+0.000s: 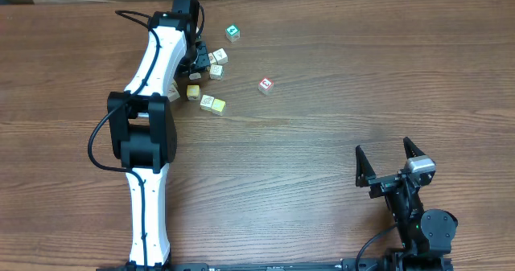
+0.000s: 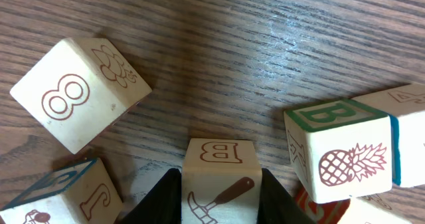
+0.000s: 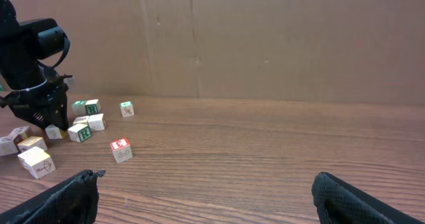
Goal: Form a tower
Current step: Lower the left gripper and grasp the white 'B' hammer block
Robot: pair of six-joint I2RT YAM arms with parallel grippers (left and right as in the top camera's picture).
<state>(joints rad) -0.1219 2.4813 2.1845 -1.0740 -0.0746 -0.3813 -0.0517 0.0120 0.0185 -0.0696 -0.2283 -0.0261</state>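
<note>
B cube (image 2: 218, 184) cut off at btm edge

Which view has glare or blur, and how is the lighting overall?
Left wrist: sharp, with a pale glare streak on the table, B block crisp between dark fingers. Right wrist: its own fingers are soft, dark shapes. Overhead: even light, only faint shadows by the left arm.

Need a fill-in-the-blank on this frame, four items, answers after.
1. The hammer cube between the fingers of the left gripper bears the letter ___.
2. The right gripper stands ___, holding nothing.
3. The pineapple cube has a B printed in ___.
4. The tilted cube at the upper left of the left wrist view bears the numeral ___.
Missing: B; open; green; 8.
</note>
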